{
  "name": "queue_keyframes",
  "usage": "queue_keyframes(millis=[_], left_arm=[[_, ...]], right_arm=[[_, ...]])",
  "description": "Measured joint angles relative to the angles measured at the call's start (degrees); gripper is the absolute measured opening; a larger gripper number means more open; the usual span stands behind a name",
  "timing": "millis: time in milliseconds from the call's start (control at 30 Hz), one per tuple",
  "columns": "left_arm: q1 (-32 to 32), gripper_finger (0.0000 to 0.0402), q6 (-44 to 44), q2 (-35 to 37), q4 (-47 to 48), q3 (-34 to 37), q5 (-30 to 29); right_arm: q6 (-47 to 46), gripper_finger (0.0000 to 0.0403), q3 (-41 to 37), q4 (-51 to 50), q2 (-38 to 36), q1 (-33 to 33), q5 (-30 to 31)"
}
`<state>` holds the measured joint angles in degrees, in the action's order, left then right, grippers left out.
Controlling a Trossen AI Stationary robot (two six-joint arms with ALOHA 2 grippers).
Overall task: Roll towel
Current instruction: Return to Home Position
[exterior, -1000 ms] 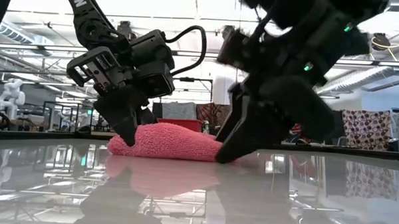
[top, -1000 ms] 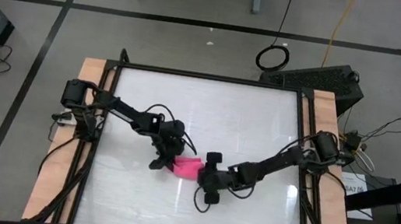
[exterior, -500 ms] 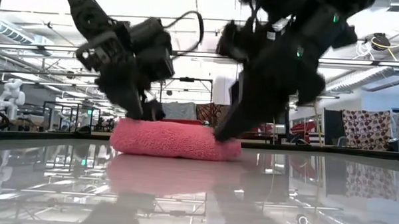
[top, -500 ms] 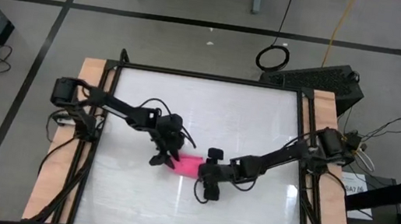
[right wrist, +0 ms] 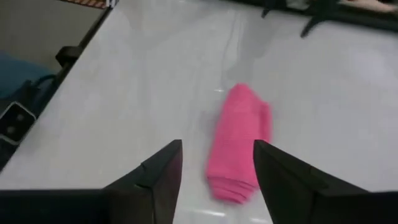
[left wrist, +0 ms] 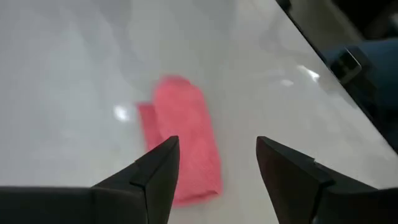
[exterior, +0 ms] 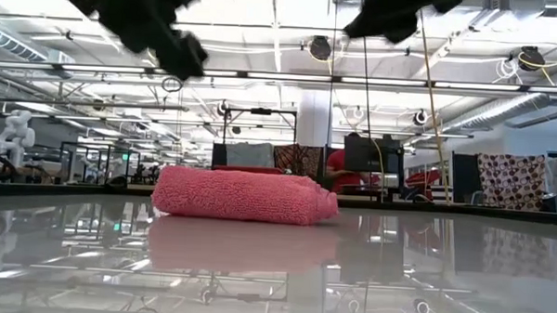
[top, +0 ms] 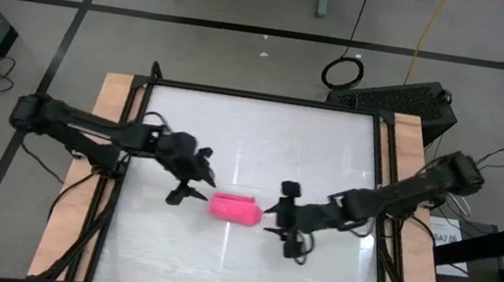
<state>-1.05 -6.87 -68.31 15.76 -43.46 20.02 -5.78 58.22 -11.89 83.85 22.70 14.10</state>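
We see the towel [top: 235, 208] lying as a short pink roll a little below the middle of the table [top: 264, 128], resting free with nothing touching it. In the low view its bundle [exterior: 245, 194] sits flat on the glossy white surface, which mirrors it underneath. The left gripper [top: 191, 184] hangs just beside the roll's left end, fingers spread and holding nothing; its wrist view shows the roll [left wrist: 186, 140] on the table beyond its parted fingers [left wrist: 158, 171]. The right gripper [top: 279, 216] is near the roll's right end, likewise spread wide and empty, with the roll [right wrist: 239, 149] ahead of it. The tabletop is framed in black with wooden strips [top: 102, 169] along both sides. Around it we find grey floor crossed by dark lines and a coiled cable [top: 342, 73]. Across the table, the room shows ceiling beams and patterned cloths [exterior: 510, 179].
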Motion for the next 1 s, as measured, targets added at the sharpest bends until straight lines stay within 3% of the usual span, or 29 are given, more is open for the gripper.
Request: queue_keyframes(millis=[200, 367, 500, 733, 1000], left_arm=[[-8.5, 0.0219, 0.1, 12.3, 0.6, 0.0, -16.9], [-15.1, 0.0219, -0.1, 21.0, 1.1, 1.3, -28.4], [-18.3, 0.0219, 1.7, 26.9, 0.1, 6.7, -34.9], [-19.7, 0.0219, 5.6, 34.7, -15.3, 20.9, -36.9], [-19.7, 0.0219, 10.5, 37.3, -28.3, 33.7, -41.1]], right_arm=[[2.2, 0.0161, 0.0, -9.8, -11.8, 4.6, 7.3], [2.1, 0.0139, -0.8, -14.6, -20.2, 8.4, 8.5], [2.1, 0.0129, -6.9, -13.5, -27.3, 10.1, 8.6], [2.1, 0.0119, -27.0, 1.7, -41.0, 10.4, 8.7], [4.4, 0.0118, -48.5, 19.3, -52.9, 10.4, 8.7]])
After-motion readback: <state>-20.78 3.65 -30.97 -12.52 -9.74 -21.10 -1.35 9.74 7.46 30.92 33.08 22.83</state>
